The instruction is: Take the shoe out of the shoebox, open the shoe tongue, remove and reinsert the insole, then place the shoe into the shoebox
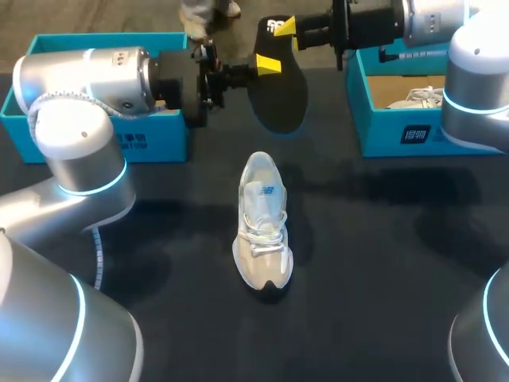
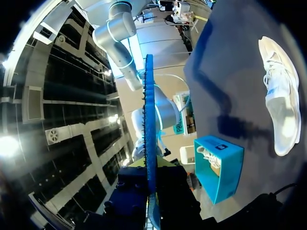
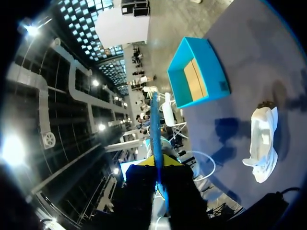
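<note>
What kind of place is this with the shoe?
Probably a robot test lab: two robot arms hold a dark insole over a black table, with a white shoe and blue shoeboxes set out.

Item count: teal shoeboxes, quantity two; pale shoes, quantity two; dark insole, quantity one; grippers, quantity two.

Label on right shoebox, print on left shoebox, logo on shoe tongue; illegible
</note>
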Available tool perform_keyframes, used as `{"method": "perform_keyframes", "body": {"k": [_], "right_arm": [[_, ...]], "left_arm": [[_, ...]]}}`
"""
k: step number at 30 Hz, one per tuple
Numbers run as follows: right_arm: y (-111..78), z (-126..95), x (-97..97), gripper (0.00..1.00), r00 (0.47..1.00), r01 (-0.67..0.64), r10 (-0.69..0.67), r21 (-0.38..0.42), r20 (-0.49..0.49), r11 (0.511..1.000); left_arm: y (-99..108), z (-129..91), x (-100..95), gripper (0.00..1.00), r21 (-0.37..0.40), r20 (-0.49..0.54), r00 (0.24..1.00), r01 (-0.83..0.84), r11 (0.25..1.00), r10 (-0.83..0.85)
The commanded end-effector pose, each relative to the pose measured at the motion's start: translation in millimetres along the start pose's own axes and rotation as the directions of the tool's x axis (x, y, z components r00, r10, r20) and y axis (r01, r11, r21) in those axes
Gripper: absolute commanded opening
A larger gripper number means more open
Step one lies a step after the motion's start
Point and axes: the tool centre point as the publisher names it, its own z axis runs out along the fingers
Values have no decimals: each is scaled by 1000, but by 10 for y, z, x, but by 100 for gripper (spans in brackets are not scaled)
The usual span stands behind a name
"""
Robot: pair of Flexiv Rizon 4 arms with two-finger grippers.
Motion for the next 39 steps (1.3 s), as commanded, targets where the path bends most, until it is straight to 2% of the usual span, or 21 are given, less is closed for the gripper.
{"method": "perform_keyframes", "body": {"k": [1, 7, 10, 12, 16, 18, 25, 30, 39], "right_arm": [[5, -35, -23, 100, 1000, 16, -16, -12, -2, 1000], [-41, -186, -79, 100, 993, 114, -113, -45, 23, 992], [-102, -281, -116, 100, 981, 192, -191, -30, 23, 981], [-151, -322, -138, 100, 971, 234, -235, 29, 36, 972], [-234, -428, -151, 100, 948, 318, -318, 12, 17, 948], [-279, -466, -181, 100, 932, 362, -362, 35, 27, 932], [-438, -618, -338, 100, 934, 357, -356, -41, 18, 933], [-490, -737, -416, 100, 930, 367, -367, -64, 20, 928], [-508, -874, -460, 100, 927, 376, -376, -52, 16, 925]], "left_arm": [[1, -22, 12, 0, 14, 7, 1000, 9, 1000, -9], [24, -112, 22, 0, 19, 12, 999, 38, 999, -38], [44, -167, 29, 0, 23, 13, 998, 53, 998, -54], [53, -201, 30, 0, 30, 24, 997, 77, 997, -77], [43, -255, -7, 0, 36, 39, 995, 95, 995, -97], [29, -274, -25, 0, 38, 41, 994, 97, 995, -99], [32, -340, -76, 0, 32, 33, 995, 89, 996, -90], [32, -369, -99, 0, 25, 34, 996, 86, 996, -86], [73, -395, -98, 0, 23, 7, 997, 81, 996, -81]]}}
